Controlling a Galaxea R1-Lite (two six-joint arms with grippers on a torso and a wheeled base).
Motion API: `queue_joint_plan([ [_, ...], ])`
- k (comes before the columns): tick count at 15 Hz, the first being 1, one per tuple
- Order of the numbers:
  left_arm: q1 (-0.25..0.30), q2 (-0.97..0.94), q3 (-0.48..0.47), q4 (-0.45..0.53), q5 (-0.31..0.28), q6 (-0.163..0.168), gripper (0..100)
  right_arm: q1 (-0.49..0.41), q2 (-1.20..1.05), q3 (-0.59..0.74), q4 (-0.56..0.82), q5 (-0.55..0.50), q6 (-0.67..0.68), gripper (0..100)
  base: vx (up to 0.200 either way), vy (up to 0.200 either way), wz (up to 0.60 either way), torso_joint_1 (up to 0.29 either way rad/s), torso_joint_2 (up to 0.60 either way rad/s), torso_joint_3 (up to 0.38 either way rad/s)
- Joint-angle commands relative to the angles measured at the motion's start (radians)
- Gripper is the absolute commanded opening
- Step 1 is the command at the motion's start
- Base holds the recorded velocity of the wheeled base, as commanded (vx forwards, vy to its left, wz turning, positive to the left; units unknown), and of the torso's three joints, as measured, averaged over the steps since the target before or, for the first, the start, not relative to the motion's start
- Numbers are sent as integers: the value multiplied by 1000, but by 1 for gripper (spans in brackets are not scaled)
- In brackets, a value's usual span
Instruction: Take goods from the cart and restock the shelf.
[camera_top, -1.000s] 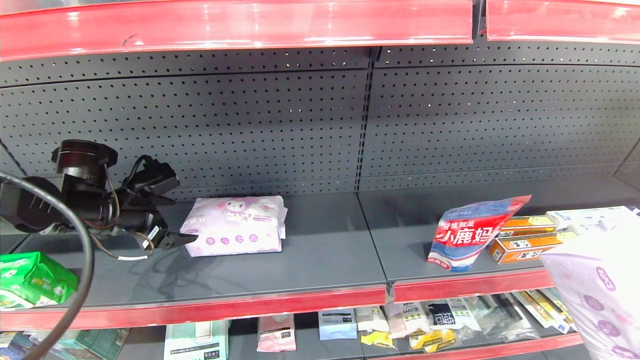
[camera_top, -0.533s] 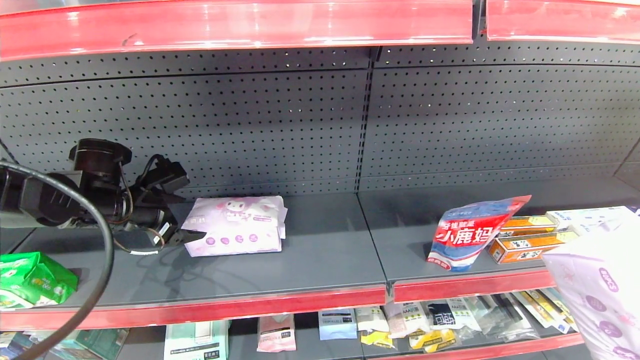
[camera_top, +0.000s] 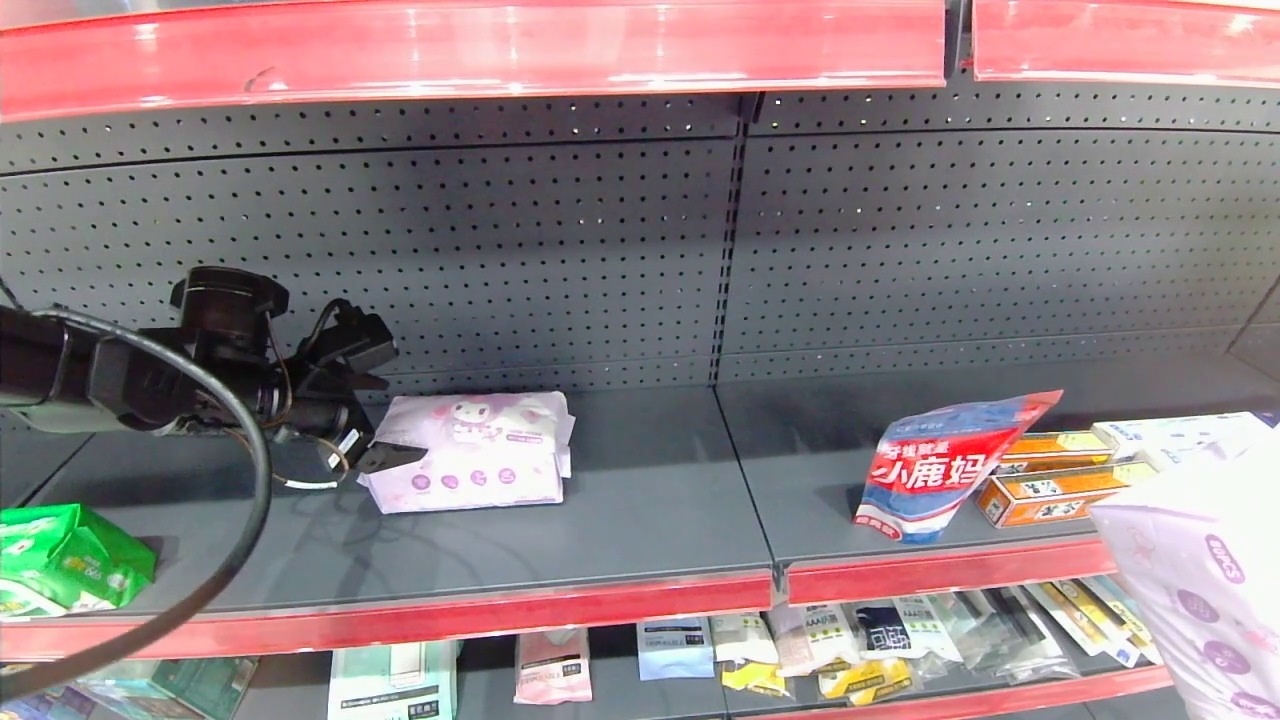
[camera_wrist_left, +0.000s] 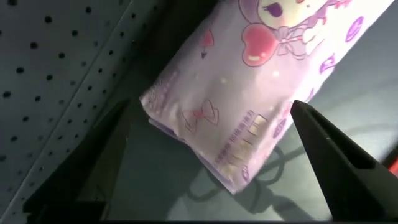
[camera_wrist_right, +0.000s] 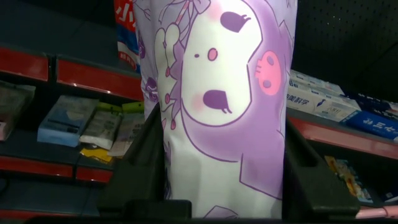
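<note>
Nearest the camera, the right gripper (camera_wrist_right: 222, 124) pinched a tall lilac soft-film tissue pack (camera_top: 1190, 590) printed with a cartoon face. One black finger pressed on each long side, holding it upright in front of the shelf's right end. The pack looked light and squashy, and its film was glossy. It would probably slip or buckle if squeezed at a corner, so a hold across the middle of its flanks, as here, seemed soundest.

Behind it ran the red plastic front lip (camera_top: 400, 615) of the grey metal shelf (camera_top: 650, 520). On the deck, a green wrapped pack (camera_top: 60, 560) sat at the left front. Toward the right, a red-and-blue foil pouch (camera_top: 935, 465) leaned against two orange cardboard boxes (camera_top: 1060, 480).

Further back, left of the centre joint, a flat lilac tissue pack (camera_top: 475, 450) with the same print lay on its broad face. The left gripper (camera_wrist_left: 210, 104) hung slanted downward at its left end with fingers spread, one on either side of that end. Whether either pad touched the film could not be told. That pack would likely shift with little force at its short end, though the soft wrap might dent before it slid. Farthest off stood the grey perforated back panel (camera_top: 500, 250).
</note>
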Motion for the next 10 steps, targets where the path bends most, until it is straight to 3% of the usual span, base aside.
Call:
queue_joint_plan([
  [1, -5, 34, -11, 0, 0, 5, 100, -3, -4, -4, -1, -6, 0, 0, 0, 0, 0, 0, 0, 0],
  [4, -24, 56, -22, 1, 0, 5, 100, -3, -7, -7, -1, -7, 0, 0, 0, 0, 0, 0, 0, 0],
  [10, -25, 97, -138, 70, -1, 6, 100, -3, -5, -1, 0, -7, -8, 0, 0, 0, 0, 0, 0, 0],
])
